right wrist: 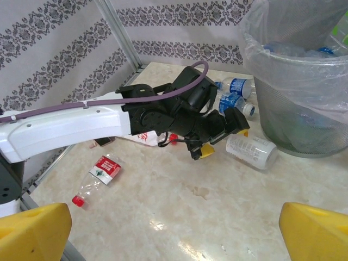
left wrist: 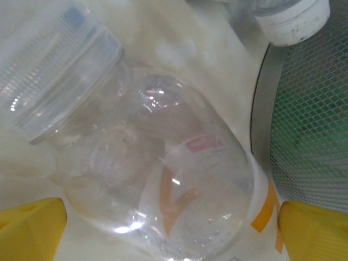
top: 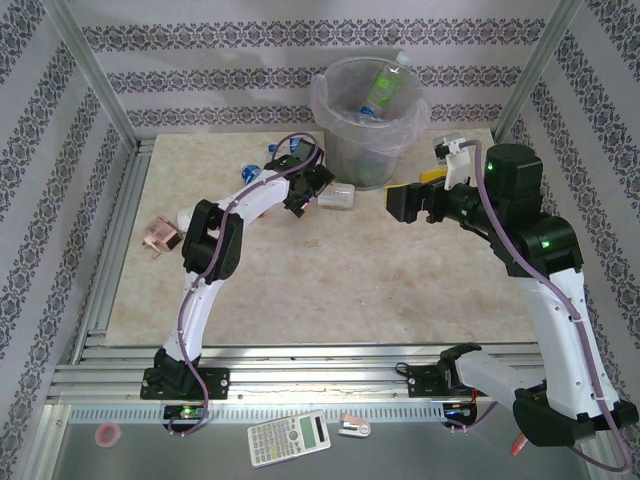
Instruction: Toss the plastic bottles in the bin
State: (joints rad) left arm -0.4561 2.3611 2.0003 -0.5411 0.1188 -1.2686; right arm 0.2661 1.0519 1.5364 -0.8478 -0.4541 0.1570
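Note:
A clear plastic bottle (left wrist: 179, 201) with an orange mark and a ridged clear cap lies on the table beside the bin (left wrist: 315, 136). My left gripper (left wrist: 171, 234) is open, its yellow fingertips (left wrist: 30, 228) standing wide on either side of the bottle without gripping it. From above, that gripper (top: 310, 190) and bottle (top: 337, 197) sit just left of the mesh bin (top: 365, 150), which holds a green-labelled bottle (top: 385, 85). My right gripper (top: 410, 205) hovers open and empty over the table in front of the bin. A crushed red-labelled bottle (right wrist: 100, 171) lies farther left.
Blue-labelled bottles (right wrist: 234, 95) lie behind the left gripper near the bin (right wrist: 304, 103). A white-capped bottle (left wrist: 293, 19) lies against the bin. A pinkish box (top: 158, 237) sits at the table's left edge. A calculator (top: 288, 437) lies below the rails.

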